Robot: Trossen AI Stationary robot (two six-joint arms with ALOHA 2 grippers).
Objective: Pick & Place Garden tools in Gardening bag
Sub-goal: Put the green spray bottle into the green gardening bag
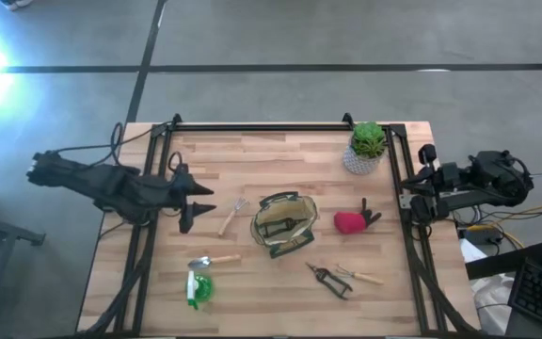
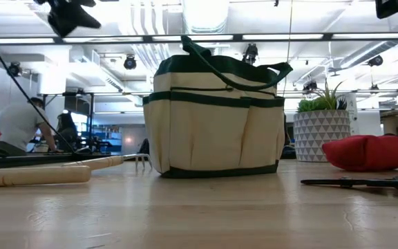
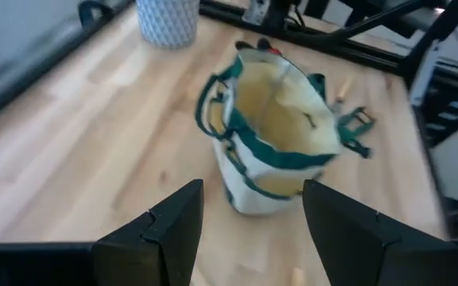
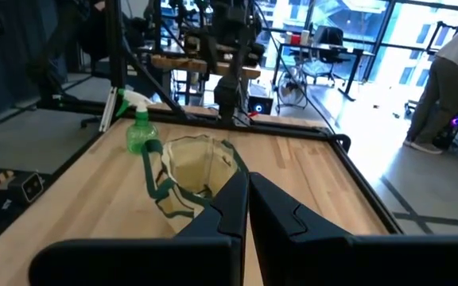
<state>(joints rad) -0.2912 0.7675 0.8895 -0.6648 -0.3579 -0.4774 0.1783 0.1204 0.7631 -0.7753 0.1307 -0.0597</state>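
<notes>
The gardening bag (image 1: 285, 224) stands upright on the table's middle, its mouth open (image 3: 277, 127). Around it lie the garden tools: a wooden-handled fork (image 1: 231, 217), a trowel (image 1: 213, 260), a green spray bottle (image 1: 197, 288), black pruning shears (image 1: 330, 280), another wooden-handled tool (image 1: 360, 274) and a red glove (image 1: 351, 221). My left gripper (image 1: 199, 202) hangs open above the table, left of the bag, pointing toward it with nothing between its fingers (image 3: 177, 226). My right gripper (image 4: 245, 206) is shut and drawn back at the table's right edge (image 1: 410, 196).
A green plant in a white patterned pot (image 1: 365, 148) stands at the far right corner. A black frame rail (image 1: 271, 127) runs along the table's far edge, and side rails run down both sides. People and desks show in the room beyond the table.
</notes>
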